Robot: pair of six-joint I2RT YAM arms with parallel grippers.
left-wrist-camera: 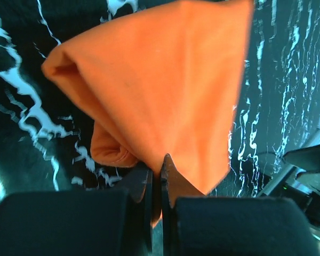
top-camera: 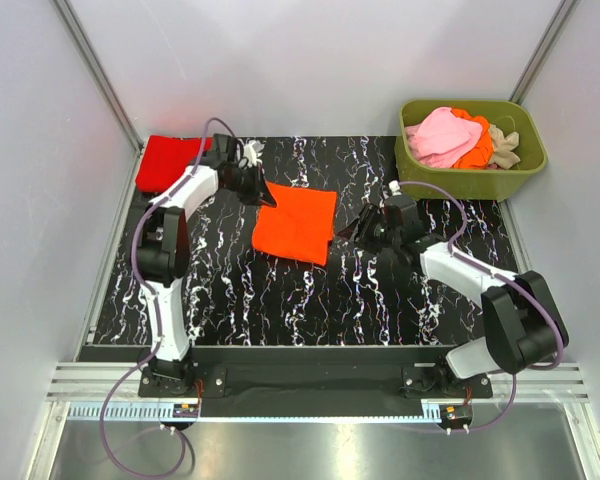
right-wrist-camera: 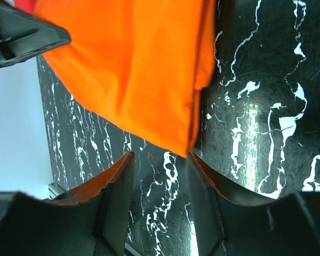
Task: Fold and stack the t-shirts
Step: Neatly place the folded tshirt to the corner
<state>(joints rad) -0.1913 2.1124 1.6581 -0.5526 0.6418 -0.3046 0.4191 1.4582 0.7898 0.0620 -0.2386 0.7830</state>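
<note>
Plain bright orange t-shirt (top-camera: 296,223). Plain red t-shirt (top-camera: 170,161). Black worktop (top-camera: 280,300) veined in white, marble-like. Olive-green tub (top-camera: 460,182) holding pink shirt (top-camera: 442,137), orange shirt (top-camera: 477,151), beige shirt (top-camera: 505,146).

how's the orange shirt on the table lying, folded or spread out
Folded: the orange shirt lies as a compact rectangle, no sleeves showing, with stacked layers visible along its edge in the right wrist view.
</note>
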